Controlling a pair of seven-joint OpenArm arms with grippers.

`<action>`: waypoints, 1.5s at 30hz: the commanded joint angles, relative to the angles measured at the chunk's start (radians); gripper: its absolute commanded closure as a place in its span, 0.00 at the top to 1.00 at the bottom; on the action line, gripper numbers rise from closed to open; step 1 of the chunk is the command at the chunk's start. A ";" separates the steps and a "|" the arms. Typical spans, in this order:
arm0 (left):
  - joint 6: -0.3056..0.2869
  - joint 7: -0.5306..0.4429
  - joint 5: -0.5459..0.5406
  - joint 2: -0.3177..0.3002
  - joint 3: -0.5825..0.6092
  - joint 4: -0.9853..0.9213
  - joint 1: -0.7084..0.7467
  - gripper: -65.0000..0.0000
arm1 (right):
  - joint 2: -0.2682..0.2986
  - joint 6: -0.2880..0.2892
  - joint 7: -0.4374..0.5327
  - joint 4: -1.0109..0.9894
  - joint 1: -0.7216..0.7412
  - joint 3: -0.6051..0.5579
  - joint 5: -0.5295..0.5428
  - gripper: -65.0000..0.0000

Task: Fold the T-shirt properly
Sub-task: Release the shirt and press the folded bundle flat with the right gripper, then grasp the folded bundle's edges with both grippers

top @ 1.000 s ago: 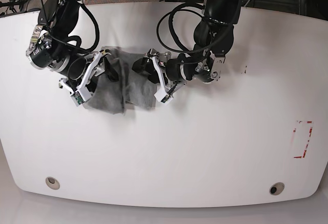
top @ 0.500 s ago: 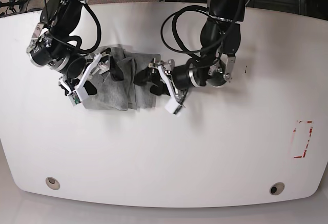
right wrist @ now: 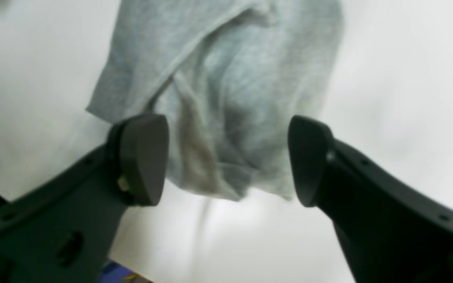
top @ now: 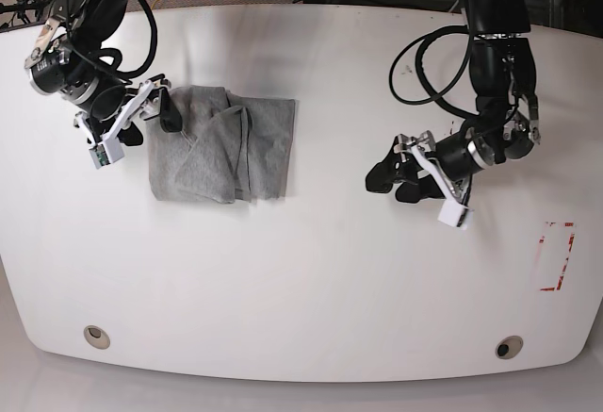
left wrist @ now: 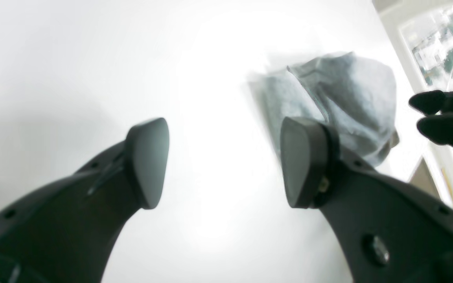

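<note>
Both grippers' jaws gape, holding nothing; the folded T-shirt (top: 223, 144) looks blurred in wrist views.

Both tools off T-shirt (top: 222, 144) — left tool (top: 396, 179) well clear

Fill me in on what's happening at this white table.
A two-armed robot is folding a heather-grey knit T-shirt, which lies in a compact, slightly rumpled rectangle on the white table. Both claws are open and hold nothing. The right claw hovers at the shirt's edge; the left claw sits well away from it over bare table.
</note>
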 commanded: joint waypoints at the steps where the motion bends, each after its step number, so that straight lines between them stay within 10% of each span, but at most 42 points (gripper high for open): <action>1: -0.009 -0.017 -0.051 -0.055 -0.011 0.035 -0.005 0.64 | -0.029 0.001 0.021 -0.001 0.007 -0.059 0.021 0.70; 15: -0.009 -0.017 -0.068 -0.138 -0.172 0.149 0.098 0.64 | -0.236 0.001 0.024 -0.084 0.041 -0.372 -0.018 0.69; 22: -0.009 -0.016 -0.068 -0.172 -0.175 0.189 0.136 0.64 | -0.253 0.001 0.050 0.042 0.019 -0.473 -0.113 0.69; 40: -0.001 -0.022 -0.061 -0.164 0.050 0.226 0.165 0.64 | -0.052 0.001 0.066 0.039 0.068 -0.223 -0.147 0.67; 45: 0.000 -0.022 -0.003 -0.097 0.179 0.238 0.138 0.64 | 0.032 0.001 0.066 -0.026 0.136 -0.180 -0.148 0.44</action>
